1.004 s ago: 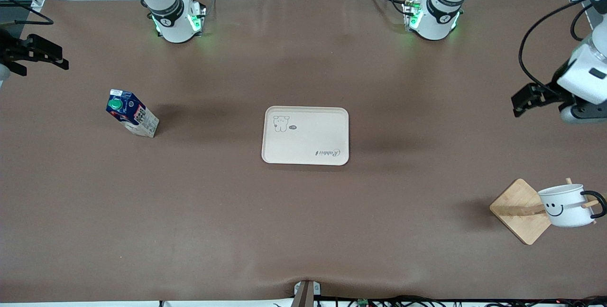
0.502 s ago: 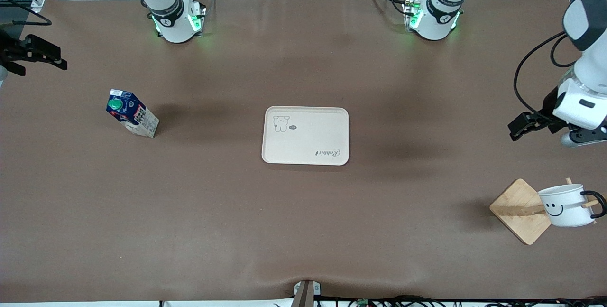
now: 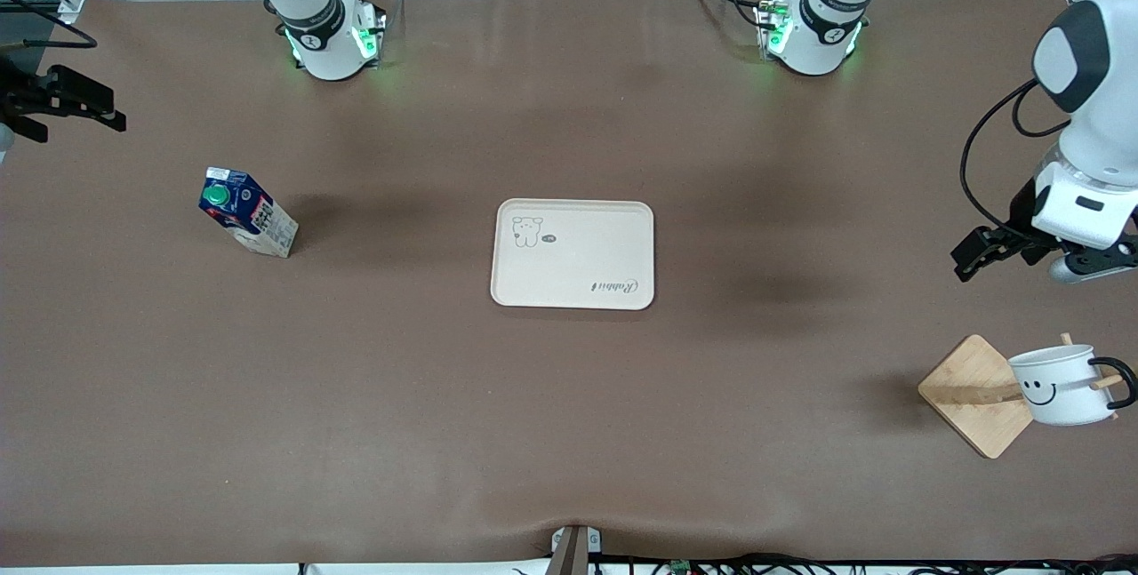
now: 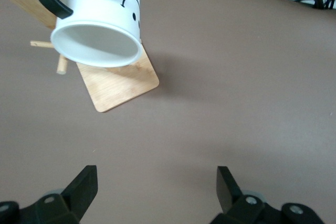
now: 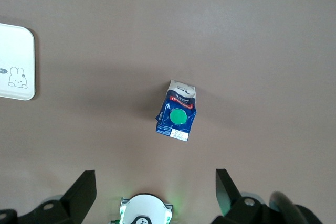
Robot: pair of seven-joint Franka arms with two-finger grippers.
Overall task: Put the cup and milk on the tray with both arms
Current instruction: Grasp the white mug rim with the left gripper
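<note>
The white smiley cup (image 3: 1061, 385) hangs tilted on a peg of a wooden stand at the left arm's end of the table. It also shows in the left wrist view (image 4: 100, 22), mouth toward the camera. My left gripper (image 3: 969, 257) is open and empty over bare table beside the stand, apart from the cup; its jaws (image 4: 156, 184) stand wide. The milk carton (image 3: 247, 221) stands upright at the right arm's end and shows in the right wrist view (image 5: 177, 118). My right gripper (image 3: 107, 108) is open and empty, high above the table edge near the milk (image 5: 155, 187). The cream tray (image 3: 573, 253) lies mid-table, empty.
The square wooden stand base (image 3: 973, 393) sits under the cup, with thin pegs (image 4: 60, 65) sticking out. The right arm's base (image 5: 144, 211) shows below the right gripper. A corner of the tray (image 5: 16, 61) shows in the right wrist view. Cables run along the table's near edge.
My left gripper has come down and moved toward the stand and cup. The right gripper has barely shifted. Cup, milk and tray have not moved.
</note>
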